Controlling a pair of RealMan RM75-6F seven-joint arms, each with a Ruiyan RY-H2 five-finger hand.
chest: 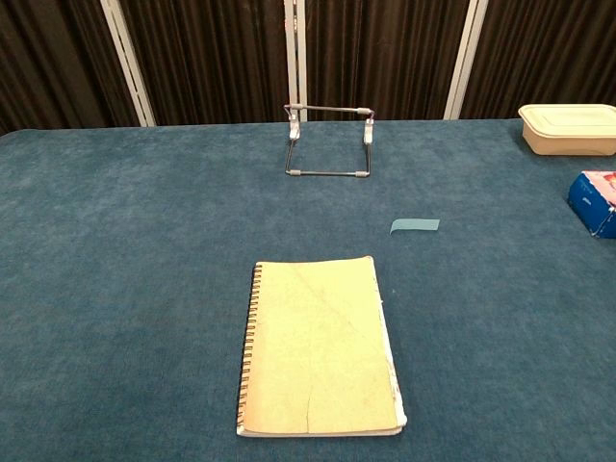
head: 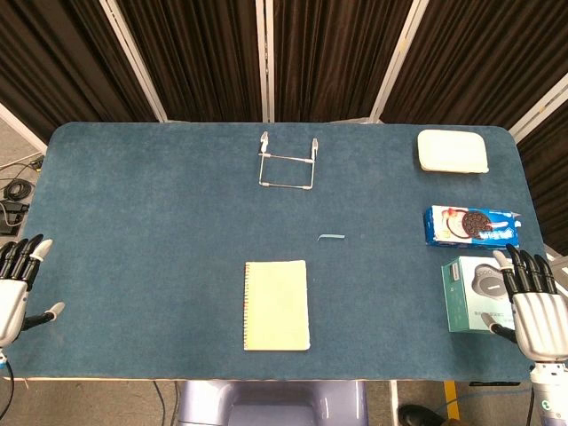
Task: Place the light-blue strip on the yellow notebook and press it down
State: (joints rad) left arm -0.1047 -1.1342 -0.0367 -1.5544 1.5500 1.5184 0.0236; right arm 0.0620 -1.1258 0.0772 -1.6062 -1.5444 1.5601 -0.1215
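Note:
A small light-blue strip (head: 331, 236) (chest: 415, 225) lies flat on the blue table, a little beyond and to the right of the yellow notebook (head: 277, 304) (chest: 319, 346). The spiral-bound notebook lies closed near the front edge, nothing on it. My left hand (head: 16, 284) hovers at the table's left front corner, fingers spread, holding nothing. At the right front, my right hand (head: 535, 302) hangs over a teal box, fingers apart and empty. Both hands are far from the strip. Neither hand shows in the chest view.
A wire stand (head: 287, 161) (chest: 328, 141) stands at the back middle. A cream lidded container (head: 453, 151) (chest: 570, 129) sits at the back right, a blue cookie pack (head: 470, 226) (chest: 594, 202) in front of it, then a teal box (head: 469, 294) under my right hand.

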